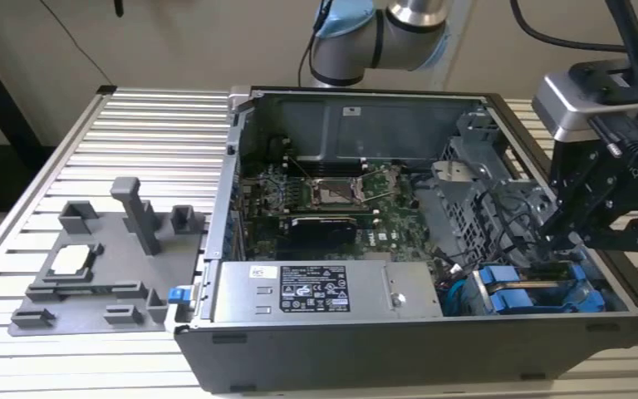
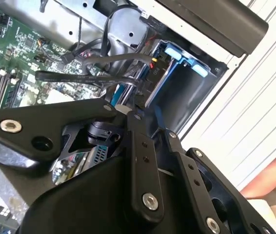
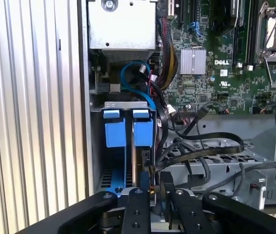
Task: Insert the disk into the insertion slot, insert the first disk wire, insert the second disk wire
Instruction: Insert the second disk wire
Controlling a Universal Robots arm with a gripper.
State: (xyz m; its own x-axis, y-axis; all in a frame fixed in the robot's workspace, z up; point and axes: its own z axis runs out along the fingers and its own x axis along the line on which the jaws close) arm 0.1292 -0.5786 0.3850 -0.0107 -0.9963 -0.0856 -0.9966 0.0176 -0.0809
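The disk (image 3: 143,134) is sitting on edge in the insertion slot (image 3: 128,105) of the grey drive cage, its blue carrier front lying level with the other blue-fronted carrier (image 3: 114,131) just beside it; in the exterior view the two blue fronts (image 1: 527,293) are showing together at the corner of the computer case (image 1: 408,353) towards the exterior view's right. Seated that deep, the drive is presenting its rear edge to the cables, which is probably why the end effector (image 3: 151,187) is working at that end of the cage. Its black fingers (image 3: 139,195) are standing close together at the back of the disk, and a dark connector with a flat black cable (image 3: 201,151) seems to be lying between them, though whether they are clamping it or merely resting beside it I cannot tell. In the second wrist view the end effector (image 2: 128,109) is pointing its tips at the same blue frame (image 2: 177,58), with black and blue cables looping across.

Further out, the silver power-supply box (image 1: 325,291) is filling the near side of the case and the motherboard (image 1: 331,199) is lying flat behind it. The case is resting on a ribbed metal counter (image 1: 142,133), where a grey fixture plate (image 1: 97,266) is lying right beside it.
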